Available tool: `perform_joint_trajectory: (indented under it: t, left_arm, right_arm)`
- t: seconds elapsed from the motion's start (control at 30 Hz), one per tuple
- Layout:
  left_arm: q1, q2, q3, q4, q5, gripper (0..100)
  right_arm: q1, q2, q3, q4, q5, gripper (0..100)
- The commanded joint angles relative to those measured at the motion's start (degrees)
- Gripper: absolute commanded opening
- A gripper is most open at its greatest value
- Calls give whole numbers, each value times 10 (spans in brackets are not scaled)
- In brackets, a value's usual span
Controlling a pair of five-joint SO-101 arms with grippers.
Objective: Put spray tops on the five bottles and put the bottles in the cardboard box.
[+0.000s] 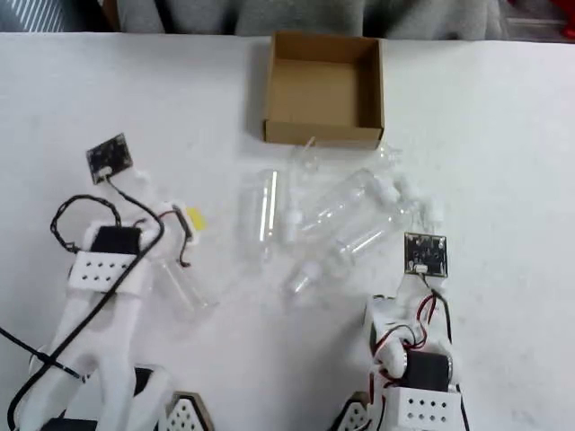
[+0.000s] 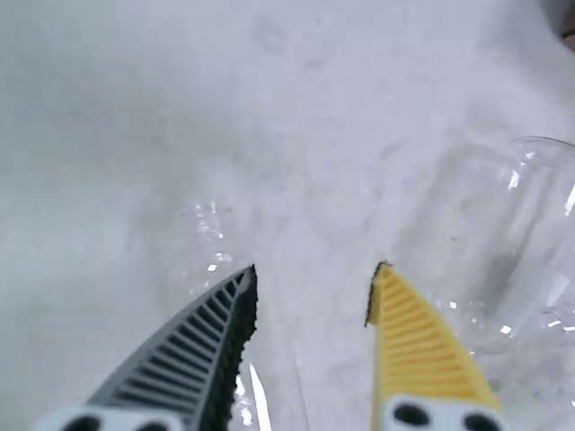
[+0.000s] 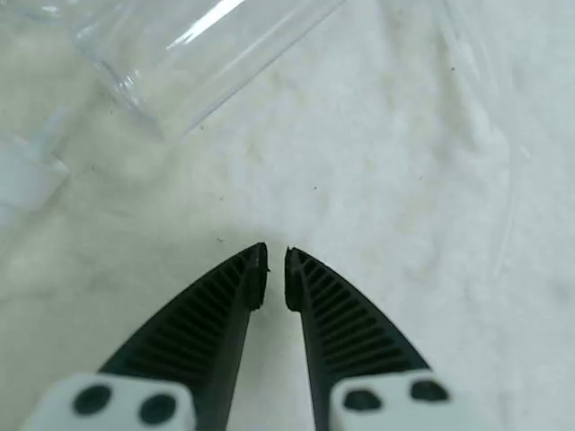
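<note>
Though near, bottle (image 2: pixel 508 238) beside left gripper (image 2: pixel 316 268).

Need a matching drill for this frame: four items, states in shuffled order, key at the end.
Items:
1. brown cardboard box
2. left gripper
3. right gripper
4. clear plastic bottles

States:
A. shut, holding nothing
B. lying on their sides on the white table
C. open, one grey side and one yellow side
D. open at the top, nothing inside

Pairs: 1-D, 2-C, 3-A, 4-B
</note>
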Motion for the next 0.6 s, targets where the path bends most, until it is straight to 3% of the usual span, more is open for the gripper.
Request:
perform_joint_trajectory:
  t: [0.0, 0.33, 0.57]
  left_arm:
    - [-33, -17, -24, 27, -24, 189]
    - [-50, 54, -28, 52, -51, 199]
    - [-50, 217, -97, 88, -22, 378]
  right_arm:
    - [6, -3, 5, 3, -2, 17]
    - [6, -3, 5, 3, -2, 17]
    - [6, -3, 5, 3, -2, 17]
